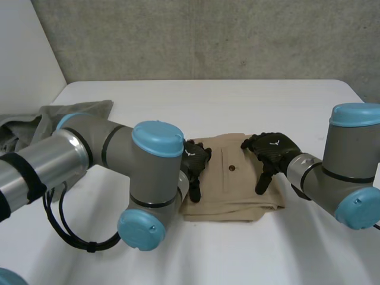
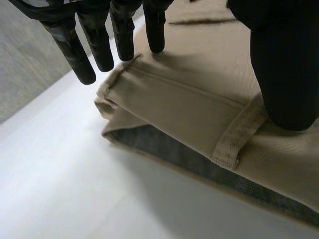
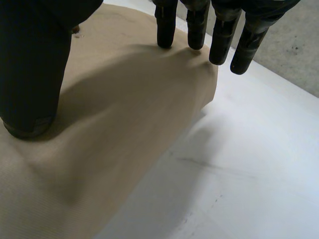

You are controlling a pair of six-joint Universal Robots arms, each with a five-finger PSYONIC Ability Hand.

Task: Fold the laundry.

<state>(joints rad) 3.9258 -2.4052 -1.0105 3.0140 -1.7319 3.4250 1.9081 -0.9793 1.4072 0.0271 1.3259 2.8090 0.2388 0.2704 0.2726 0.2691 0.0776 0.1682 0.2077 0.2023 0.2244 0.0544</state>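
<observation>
You have a pair of tan trousers (image 1: 233, 189) folded into a compact block at the middle of the desk (image 1: 249, 101), with both arms reaching in over it. The left robot hand (image 1: 196, 161) lies flat on the block's left edge and the right robot hand (image 1: 270, 151) on its right part. Both are released, with fingers straight and pressing down, and neither is pinching any cloth.

Expect the cloth to be light and soft with some body, probably a cotton twill. It should hold a crease, though the stacked layers may slide on each other. For the next fold, take hold at the thick waistband or a folded edge through all the layers, since the top sheet would peel away on its own.

The left wrist view gives you the waistband side. You can see a belt loop (image 2: 235, 139) beside the thumb (image 2: 284, 74), the grey inner face of the cloth showing between layers, and the fingertips (image 2: 155, 35) at the seam. The right wrist view gives you a smooth, rounded fold, with some fingertips (image 3: 166, 30) on it and others past it over bare desk. The head view adds a button (image 1: 231, 168) on the top face and a heap of grey-green laundry (image 1: 41, 122) at the far left.
</observation>
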